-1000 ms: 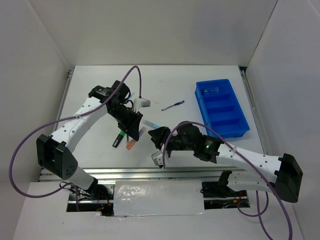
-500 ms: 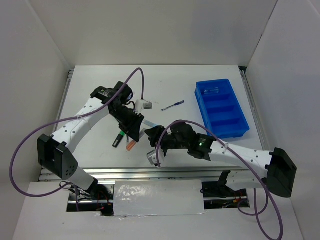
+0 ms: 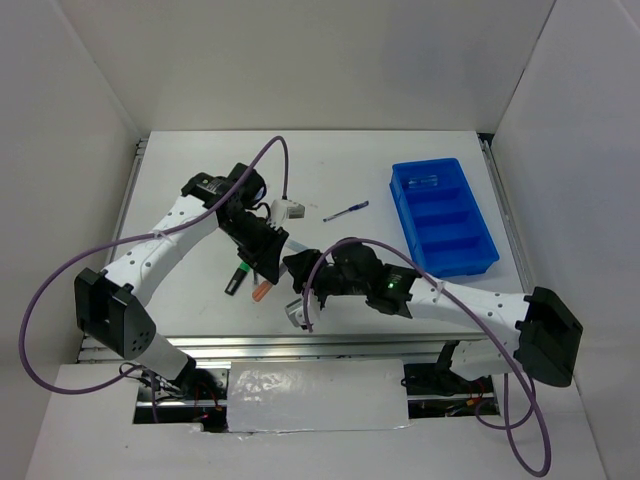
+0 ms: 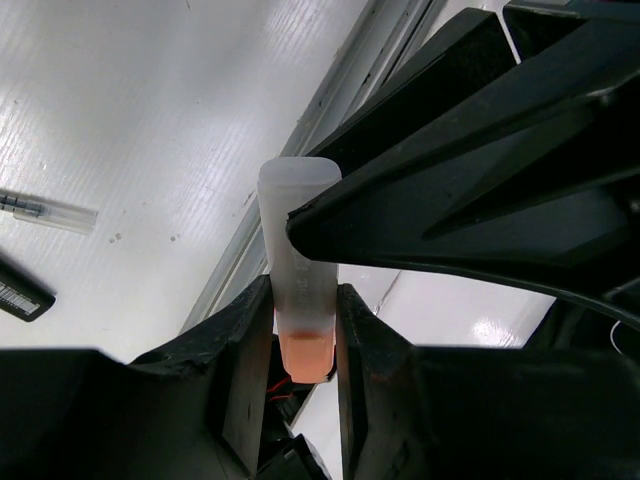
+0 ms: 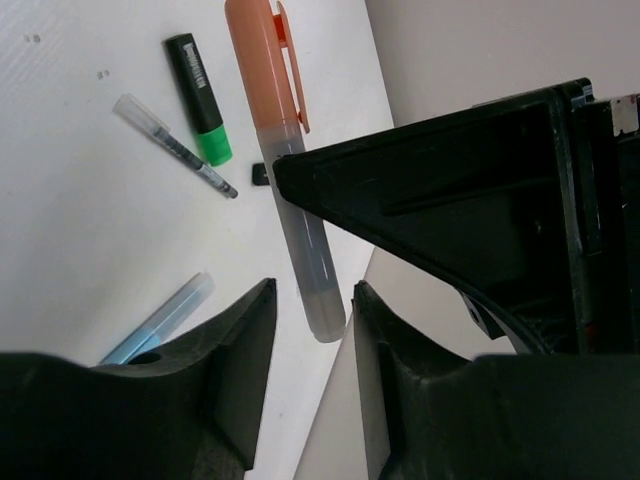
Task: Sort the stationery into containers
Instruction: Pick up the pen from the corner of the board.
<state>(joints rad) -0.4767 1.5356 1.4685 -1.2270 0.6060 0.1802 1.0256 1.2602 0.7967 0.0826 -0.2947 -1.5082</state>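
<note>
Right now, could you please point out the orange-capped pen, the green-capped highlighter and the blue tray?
orange-capped pen (image 5: 262, 70): right wrist view, on its orange cap.
green-capped highlighter (image 5: 198, 98): right wrist view, on its black body.
blue tray (image 3: 445, 217): top external view, on a bare middle compartment.

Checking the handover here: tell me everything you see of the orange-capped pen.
The orange-capped pen has an orange cap with a clip and a translucent, greyish plastic-looking barrel with a rounded end. The left gripper has its jaws clamped on it above the table, where cap meets barrel. Its free end sits between the open jaws of the right gripper; whether they touch it cannot be told.
</note>
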